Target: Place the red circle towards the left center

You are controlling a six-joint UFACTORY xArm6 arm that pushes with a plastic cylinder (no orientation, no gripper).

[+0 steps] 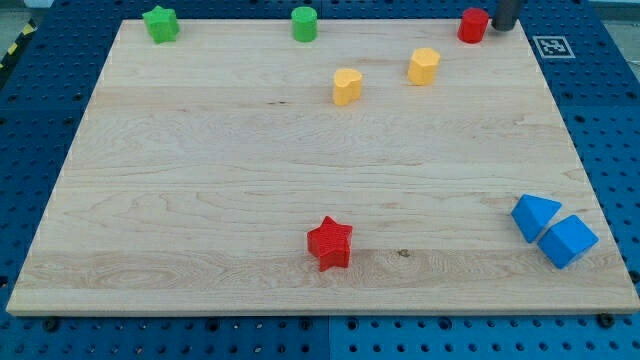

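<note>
**Red circle parked up by the top right corner, tip right next to it**

So the red circle sits at the top edge of the wooden board, close to the top right corner. My tip is just beside it on the view's right, looks like touching or nearly so, hard to call. Only the bottom bit of the dark rod shows, the rest runs off the top of the view. There's no claw on this thing at all, just the rod, so nothing to open or clench.

Rest of the layout: the green star is near the top left corner, and the green cylinder sits along the top edge around the middle. Two yellow blocks lie a little below the top edge, right of centre: the yellow heart and the yellow hexagon-ish block, near each other but apart. The red star is close to the bottom edge, about midway. Down by the bottom right corner, the blue triangle and the blue cube are touching.
</note>
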